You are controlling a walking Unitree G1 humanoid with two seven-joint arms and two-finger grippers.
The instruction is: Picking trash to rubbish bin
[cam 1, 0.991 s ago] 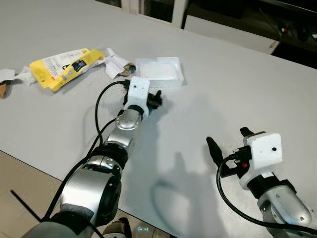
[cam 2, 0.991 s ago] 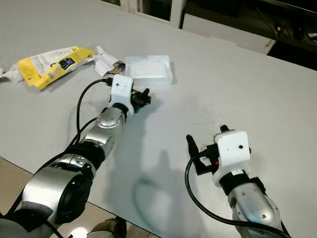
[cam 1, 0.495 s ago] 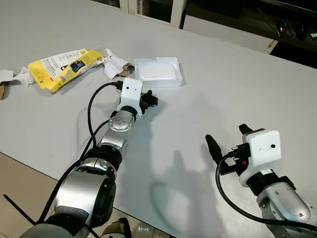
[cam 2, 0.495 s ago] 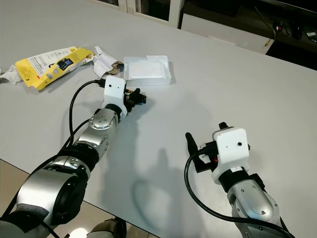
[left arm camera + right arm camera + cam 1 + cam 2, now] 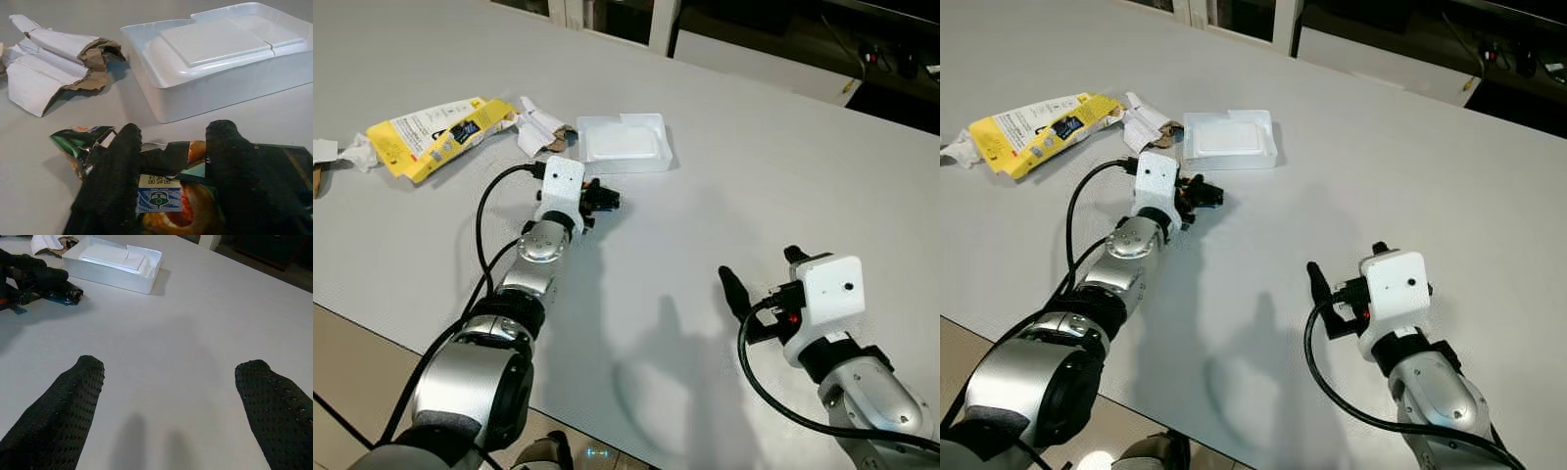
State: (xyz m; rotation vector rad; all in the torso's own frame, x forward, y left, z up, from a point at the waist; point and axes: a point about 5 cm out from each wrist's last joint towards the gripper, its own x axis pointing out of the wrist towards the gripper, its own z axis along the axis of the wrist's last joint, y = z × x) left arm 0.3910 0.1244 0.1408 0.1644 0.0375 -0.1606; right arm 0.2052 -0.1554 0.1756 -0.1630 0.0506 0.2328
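Trash: crumpled dark foil snack wrapper, pinched in left tool.
Right tool: open, empty.
Risk: thin foil slipping free during carry.

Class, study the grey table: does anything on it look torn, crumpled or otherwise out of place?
Yes. A torn white-and-brown paper scrap lies crumpled beside the white tray. A creased yellow packet lies further left. The left gripper clamps a crumpled dark snack wrapper.

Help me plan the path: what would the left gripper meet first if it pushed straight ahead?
Probably the white plastic tray, which lies just beyond the left gripper and the snack wrapper it holds.
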